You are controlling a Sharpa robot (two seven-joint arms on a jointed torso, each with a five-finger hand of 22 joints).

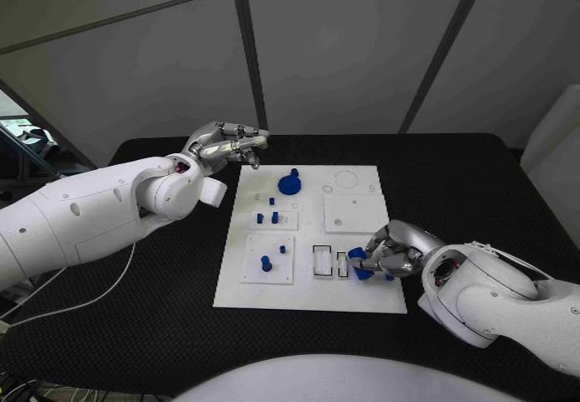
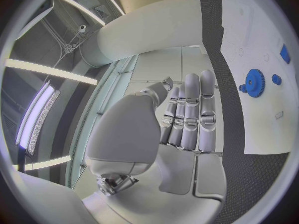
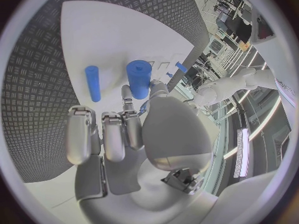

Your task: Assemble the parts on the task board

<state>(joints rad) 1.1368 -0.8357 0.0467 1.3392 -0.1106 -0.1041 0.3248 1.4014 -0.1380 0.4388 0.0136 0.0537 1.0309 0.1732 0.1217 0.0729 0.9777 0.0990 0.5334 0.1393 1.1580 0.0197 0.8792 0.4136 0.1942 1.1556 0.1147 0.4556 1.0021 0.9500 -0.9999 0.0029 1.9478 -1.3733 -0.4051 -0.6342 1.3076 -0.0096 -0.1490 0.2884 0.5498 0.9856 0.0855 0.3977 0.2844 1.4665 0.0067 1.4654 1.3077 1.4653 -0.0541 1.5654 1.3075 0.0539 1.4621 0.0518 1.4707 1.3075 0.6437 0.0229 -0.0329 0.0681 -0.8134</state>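
The white task board (image 1: 363, 293) lies in the middle of the table. My right hand (image 1: 393, 251) is low over its near right part and pinches a thick blue cylinder (image 1: 359, 255) (image 3: 139, 78) between thumb and fingertips (image 3: 127, 95), on its side over the board. A thin blue peg (image 3: 92, 83) lies flat on the board beside it. My left hand (image 1: 230, 144) (image 2: 187, 119) hangs above the table off the board's far left corner, fingers stretched side by side, holding nothing. A blue gear (image 1: 290, 182) (image 2: 254, 82) sits on the far part of the board.
Small blue pegs stand in the board's left blocks (image 1: 274, 218) (image 1: 266, 264). Two rectangular slots (image 1: 323, 260) lie just left of my right hand. A raised white square plate (image 1: 357, 213) sits on the board's right side. Black table (image 1: 157, 318) surrounds the board.
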